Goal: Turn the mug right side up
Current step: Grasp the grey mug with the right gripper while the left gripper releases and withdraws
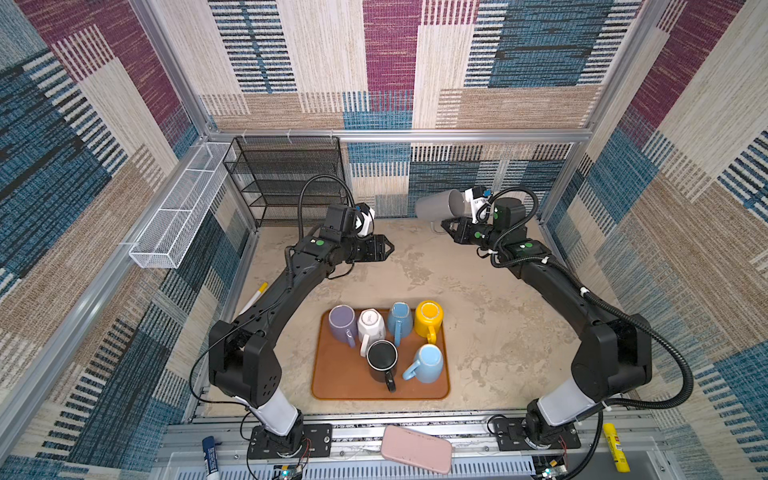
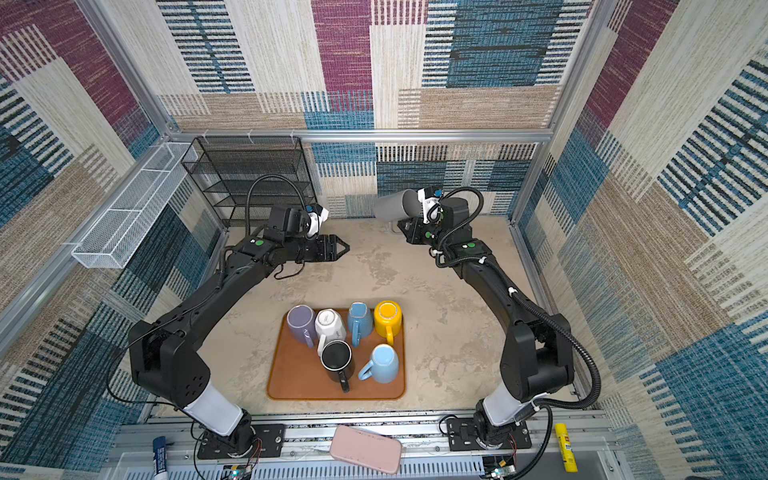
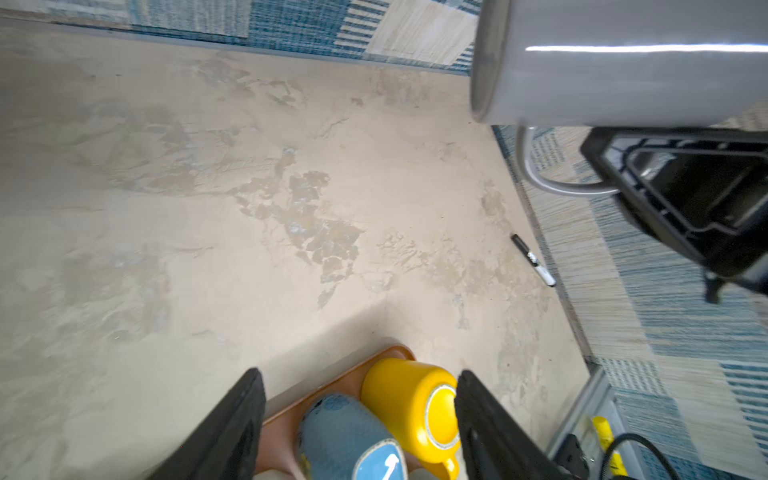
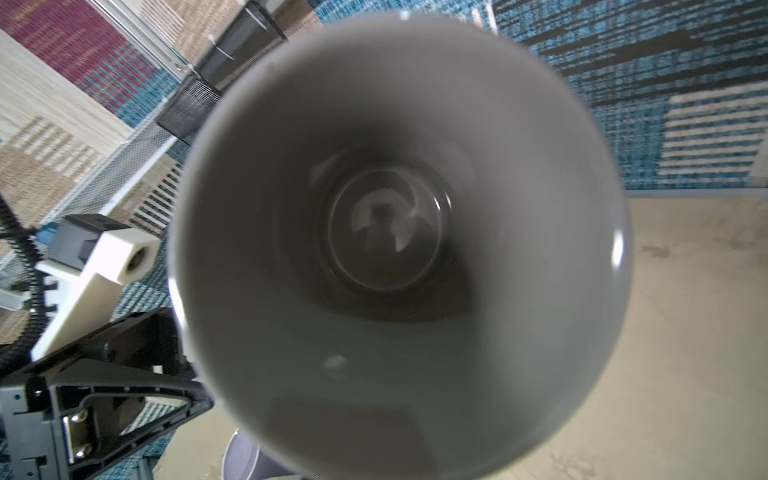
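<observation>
Nearest the lens, a pink case [image 1: 417,449] lies on the front rail. Just beyond it a brown tray [image 1: 332,384] carries six mugs, all bottom-up except the upright black one, with the yellow mug [image 1: 429,316] at its far right corner. Past the tray the left gripper [image 1: 388,248] hovers over bare table with its fingers spread and nothing between them. Farther back and across a gap from it, the right gripper [image 1: 446,225] is pinched tight on the thin loop handle [image 3: 552,183] of the grey mug [image 1: 436,206]. It holds the mug clear of the table near the back wall, to the right of the black mesh rack [image 1: 286,178]. The mug lies on its side in the air, its mouth facing the right wrist and its base pointing toward the middle of the cell, so the turn looks about half done. The grip is the weak point, since all the mug's weight hangs off one narrow, glazed loop. As the wrist rolls on, the body could pivot in the pinch or slide out and drop onto the hard table. Setting it down while it is tilted could also tip it over. The mug is a tall, straight-sided cylinder in glossy mid-grey with a bright streak of light along its wall. Its inside is a darker grey and empty, with reflections at the bottom.
</observation>
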You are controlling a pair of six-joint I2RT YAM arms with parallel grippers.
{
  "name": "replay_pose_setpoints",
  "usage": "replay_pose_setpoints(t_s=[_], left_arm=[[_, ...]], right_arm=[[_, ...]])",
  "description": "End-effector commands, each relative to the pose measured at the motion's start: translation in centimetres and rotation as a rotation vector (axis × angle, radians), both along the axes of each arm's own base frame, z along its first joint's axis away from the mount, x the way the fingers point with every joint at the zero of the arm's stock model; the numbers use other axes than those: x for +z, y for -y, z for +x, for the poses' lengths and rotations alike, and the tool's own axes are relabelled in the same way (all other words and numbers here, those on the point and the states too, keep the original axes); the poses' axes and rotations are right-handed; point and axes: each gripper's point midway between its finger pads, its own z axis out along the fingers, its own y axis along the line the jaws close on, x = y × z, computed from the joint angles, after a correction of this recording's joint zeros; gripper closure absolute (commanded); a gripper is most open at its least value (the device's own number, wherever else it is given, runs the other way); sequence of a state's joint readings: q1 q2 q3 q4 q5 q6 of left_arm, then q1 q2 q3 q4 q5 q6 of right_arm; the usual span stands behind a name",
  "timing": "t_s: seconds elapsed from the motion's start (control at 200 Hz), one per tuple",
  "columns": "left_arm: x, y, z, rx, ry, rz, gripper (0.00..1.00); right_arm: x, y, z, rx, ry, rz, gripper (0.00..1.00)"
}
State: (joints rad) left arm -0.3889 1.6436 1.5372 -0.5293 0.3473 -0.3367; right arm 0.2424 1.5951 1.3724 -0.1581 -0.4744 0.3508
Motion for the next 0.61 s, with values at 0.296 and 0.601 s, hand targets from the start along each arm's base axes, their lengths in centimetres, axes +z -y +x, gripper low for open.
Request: replay_pose_setpoints(t_s=[0.296, 0.601], left_arm=[[-1.1, -1.9, -1.1, 0.011, -0.015, 0.123, 0.31], [-1.4, -3.2, -1.2, 0.061, -0.036, 0.184, 0.32]], right_arm=[[-2.3, 3.8, 3.2, -0.177, -0.017, -0.195, 1.00], [-6.5, 7.8, 5.3, -0.302, -0.156, -0.371, 1.00]])
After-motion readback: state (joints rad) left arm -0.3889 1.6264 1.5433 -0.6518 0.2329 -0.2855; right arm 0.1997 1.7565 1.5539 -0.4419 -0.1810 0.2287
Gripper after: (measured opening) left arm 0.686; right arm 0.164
